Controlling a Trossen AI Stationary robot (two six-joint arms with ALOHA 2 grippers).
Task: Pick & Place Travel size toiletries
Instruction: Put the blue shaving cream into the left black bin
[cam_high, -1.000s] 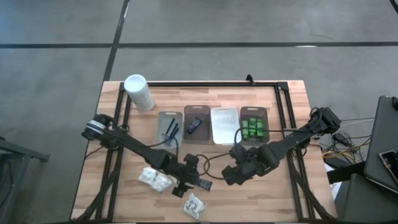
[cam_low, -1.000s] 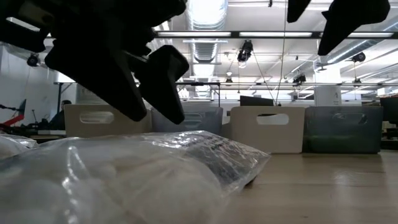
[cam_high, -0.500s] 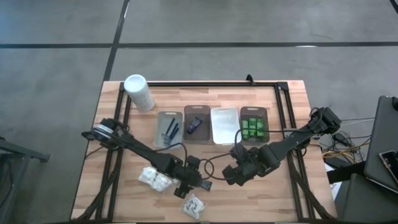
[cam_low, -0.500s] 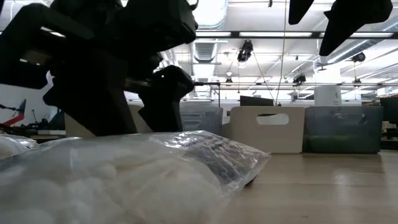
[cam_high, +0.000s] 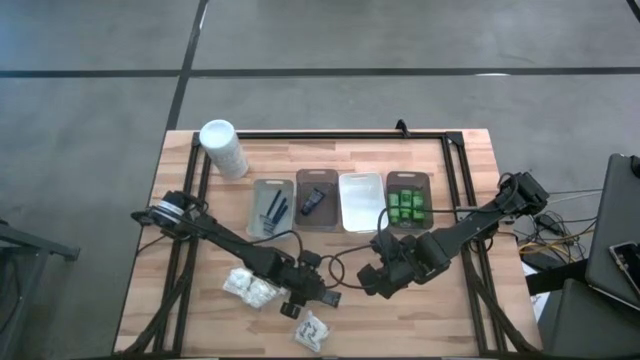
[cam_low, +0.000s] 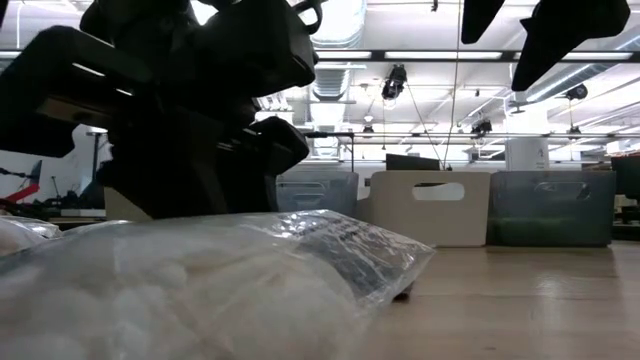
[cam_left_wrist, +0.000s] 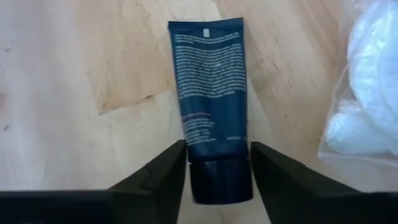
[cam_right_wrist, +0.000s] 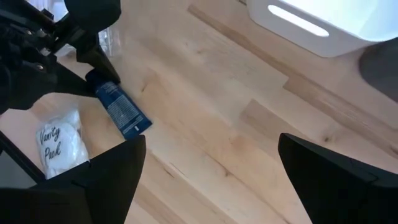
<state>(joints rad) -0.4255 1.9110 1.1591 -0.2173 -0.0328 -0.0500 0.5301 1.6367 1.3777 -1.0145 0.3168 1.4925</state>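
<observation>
Near front edge, left hand (cam_left_wrist: 217, 177) straddling dark blue tube (cam_left_wrist: 211, 106), fingers apart

Both arms (cam_high: 230, 243) were dark and slender, with black cables looped along them and blunt, matte black fingers (cam_left_wrist: 163, 175).

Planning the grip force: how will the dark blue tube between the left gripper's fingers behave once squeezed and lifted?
The dark blue tube lies flat, so it probably won't roll. The left gripper straddles its cap end, likely the stiffest part; the body may dent. Its glossy surface could slip.
</observation>
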